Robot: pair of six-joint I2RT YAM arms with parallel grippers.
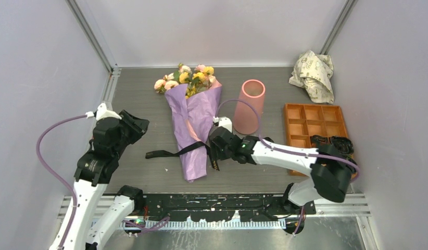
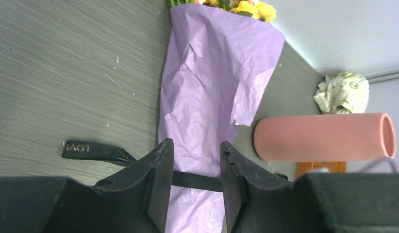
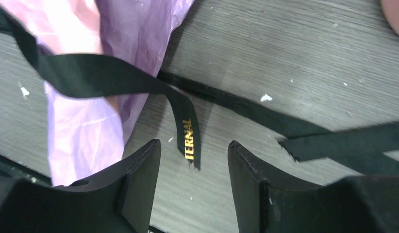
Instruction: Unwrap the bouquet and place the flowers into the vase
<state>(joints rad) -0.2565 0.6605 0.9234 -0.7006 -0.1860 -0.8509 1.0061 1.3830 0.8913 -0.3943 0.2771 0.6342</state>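
The bouquet (image 1: 193, 122) lies on the table in its lilac paper cone (image 2: 212, 82), heads toward the back. Its flowers (image 1: 191, 78) show pink, yellow and cream at the wide end. A black ribbon (image 1: 170, 152) crosses the lower cone, one tail trailing left (image 2: 91, 149). The salmon-pink vase (image 1: 249, 107) stands just right of the bouquet (image 2: 324, 137). My left gripper (image 1: 135, 127) hangs open left of the cone, nothing between its fingers (image 2: 196, 145). My right gripper (image 1: 214, 152) is open at the cone's right edge, and a gold-lettered ribbon end (image 3: 189, 141) lies loose at its fingertips (image 3: 194, 148).
An orange compartment tray (image 1: 316, 125) sits at the right with a black object (image 1: 334, 143) on its near corner. Crumpled printed white paper (image 1: 313, 75) lies in the back right corner. Pale walls close in the table on three sides.
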